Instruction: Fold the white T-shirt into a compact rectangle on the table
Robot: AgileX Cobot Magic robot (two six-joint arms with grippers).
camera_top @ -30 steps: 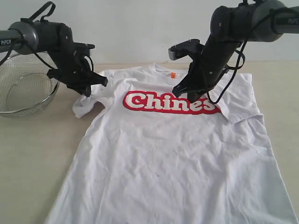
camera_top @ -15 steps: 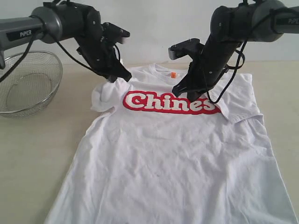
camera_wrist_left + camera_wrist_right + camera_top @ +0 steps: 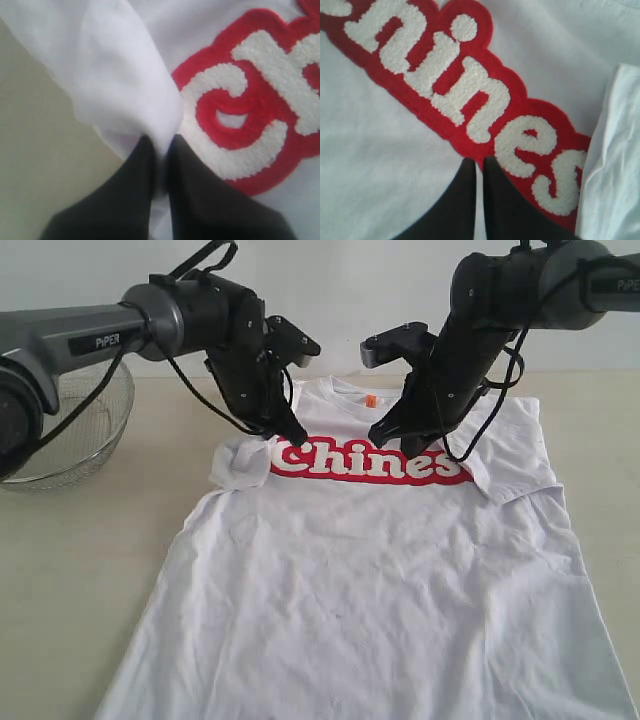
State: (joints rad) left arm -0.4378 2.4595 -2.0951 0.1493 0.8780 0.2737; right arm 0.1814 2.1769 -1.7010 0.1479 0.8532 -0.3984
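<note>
The white T-shirt (image 3: pixel 370 580) lies face up on the table (image 3: pixel 80 570), its red lettering (image 3: pixel 365 460) across the chest. My left gripper (image 3: pixel 285 438) is shut on the shirt's left sleeve (image 3: pixel 115 75) and holds the bunched fabric at the first letter (image 3: pixel 250 115). In the left wrist view the cloth is pinched between the black fingertips of that gripper (image 3: pixel 160 142). My right gripper (image 3: pixel 405 445) hovers shut over the end of the lettering (image 3: pixel 465 85), with nothing pinched between its fingers (image 3: pixel 479 161). The right sleeve (image 3: pixel 615 150) lies folded inward beside it.
A round wire-mesh basket (image 3: pixel 60 440) stands at the far left of the table. Bare tabletop shows left of the shirt and at the far right (image 3: pixel 600 440). The shirt's hem runs out of the exterior view at the front edge.
My left gripper has carried the left sleeve rightward, from beside the basket onto the chest at the start of the lettering. The right arm has not moved.
</note>
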